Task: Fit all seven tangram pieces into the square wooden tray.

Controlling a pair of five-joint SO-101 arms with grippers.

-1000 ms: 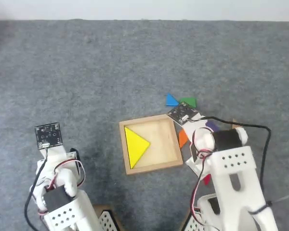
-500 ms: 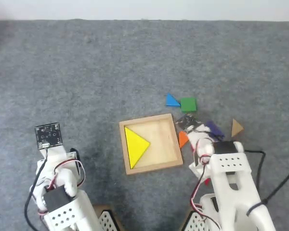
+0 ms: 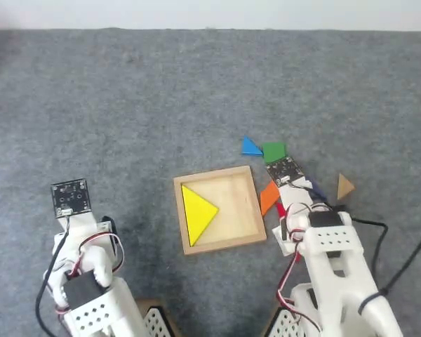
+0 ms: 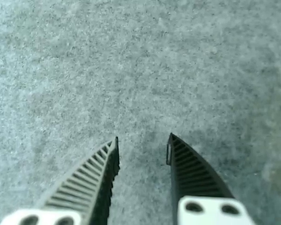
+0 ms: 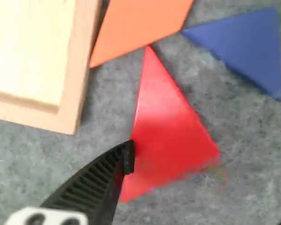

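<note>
The square wooden tray (image 3: 249, 232) lies mid-table with a yellow triangle (image 3: 196, 209) in its left part. Just right of it lie an orange piece (image 3: 269, 199) and a red triangle (image 3: 281, 209), both partly under the right arm. A small blue triangle (image 3: 250, 146), a green square (image 3: 274, 151) and a brown triangle (image 3: 344, 186) lie beyond. In the right wrist view my right gripper (image 5: 201, 183) is open low over the red triangle (image 5: 171, 131), one finger (image 5: 107, 180) touching its edge, near the tray corner (image 5: 79, 93), the orange piece (image 5: 140, 21) and a dark blue triangle (image 5: 246, 42). My left gripper (image 4: 143, 138) is open over bare carpet.
Grey carpet covers the whole table. The left arm (image 3: 81, 253) stands at the front left, far from the tray. The right arm's body (image 3: 330, 260) and its cable (image 3: 400, 270) cover the ground right of the tray.
The right arm has swung slightly right and toward the front, from beside the green square to over the red and orange pieces, uncovering the brown triangle. The left arm has not moved.
</note>
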